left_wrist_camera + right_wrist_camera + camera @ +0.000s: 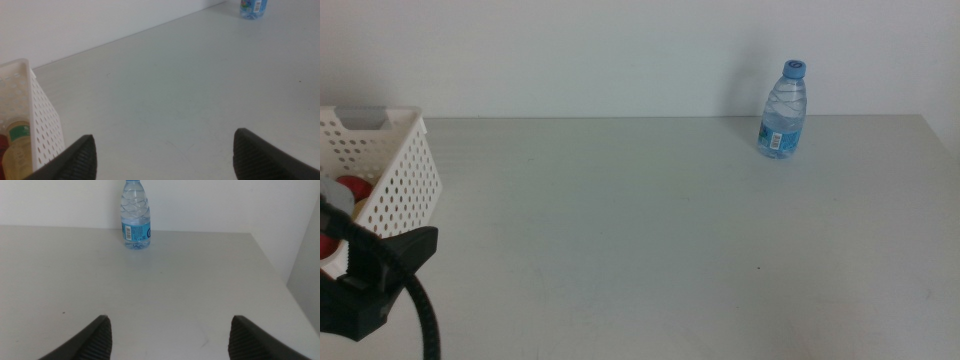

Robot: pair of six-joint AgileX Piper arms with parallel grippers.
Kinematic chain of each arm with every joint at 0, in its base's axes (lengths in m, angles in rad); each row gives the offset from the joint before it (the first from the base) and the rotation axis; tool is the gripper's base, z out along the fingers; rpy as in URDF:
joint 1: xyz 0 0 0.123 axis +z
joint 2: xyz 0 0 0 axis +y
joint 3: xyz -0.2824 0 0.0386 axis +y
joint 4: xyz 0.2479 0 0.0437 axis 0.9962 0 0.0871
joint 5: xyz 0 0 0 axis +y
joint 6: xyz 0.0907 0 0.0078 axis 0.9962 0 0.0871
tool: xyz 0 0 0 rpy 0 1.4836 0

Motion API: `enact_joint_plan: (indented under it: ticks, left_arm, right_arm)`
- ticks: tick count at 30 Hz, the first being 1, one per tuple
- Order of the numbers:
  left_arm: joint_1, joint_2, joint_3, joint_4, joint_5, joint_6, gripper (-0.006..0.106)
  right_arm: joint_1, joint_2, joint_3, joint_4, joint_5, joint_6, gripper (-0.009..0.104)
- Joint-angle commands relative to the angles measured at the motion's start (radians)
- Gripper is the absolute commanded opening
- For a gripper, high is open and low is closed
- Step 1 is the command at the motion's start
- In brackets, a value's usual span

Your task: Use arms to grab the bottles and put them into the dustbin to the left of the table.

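A clear water bottle [783,111] with a blue cap stands upright at the table's far right, near the back wall; it also shows in the right wrist view as the bottle [136,220], and its base in the left wrist view [253,8]. The white perforated dustbin [405,170] sits at the table's left edge. Inside it lie a yellowish bottle with a green label [17,152] and a red can [352,188]. My left arm [365,285] is at the bottom left beside the dustbin, its gripper [165,155] open and empty. My right gripper [170,337] is open, facing the water bottle from a distance.
The table [650,240] ends at a right edge [280,275] close to the water bottle. A pale wall runs along the back. The dustbin's wall [45,120] stands just beside my left gripper.
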Motion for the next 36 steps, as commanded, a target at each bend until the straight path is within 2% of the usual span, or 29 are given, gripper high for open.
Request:
enact_joint_plan:
  ticks: [1, 7, 11, 15, 20, 26, 30, 33, 36]
  left_arm:
    - [-0.008, 0.001, -0.024, 0.0, -0.076, -0.016, 0.093]
    - [-0.008, 0.001, -0.024, 0.0, -0.075, -0.016, 0.093]
    - [-0.008, 0.001, -0.024, 0.0, -0.075, -0.016, 0.093]
    - [-0.008, 0.001, -0.024, 0.0, -0.075, -0.016, 0.093]
    - [-0.008, 0.001, -0.024, 0.0, -0.075, -0.016, 0.093]
    - [-0.008, 0.001, -0.024, 0.0, -0.075, -0.016, 0.093]
    - [-0.008, 0.001, -0.024, 0.0, -0.075, -0.016, 0.093]
    - [-0.008, 0.001, -0.024, 0.0, -0.075, -0.016, 0.093]
    - [-0.008, 0.001, -0.024, 0.0, -0.074, -0.016, 0.093]
  right_arm:
    - [-0.005, 0.01, -0.01, -0.036, -0.125, -0.036, 0.059]
    - [-0.005, 0.055, -0.01, -0.037, -0.578, -0.05, 0.059]
    - [-0.005, 0.239, -0.011, -0.031, -0.668, -0.049, 0.059]
    - [-0.005, 0.477, -0.033, -0.118, -0.781, -0.054, 0.059]
    - [-0.005, 0.821, -0.129, -0.238, -1.048, -0.066, 0.059]
    - [-0.005, 1.21, -0.254, -0.326, -1.261, -0.015, 0.059]
    - [-0.005, 1.471, -0.336, -0.317, -1.464, 0.036, 0.059]
    - [-0.004, 1.613, -0.435, -0.308, -1.5, 0.036, 0.059]
    - [0.01, 1.731, -0.581, -0.326, -1.431, 0.068, 0.059]
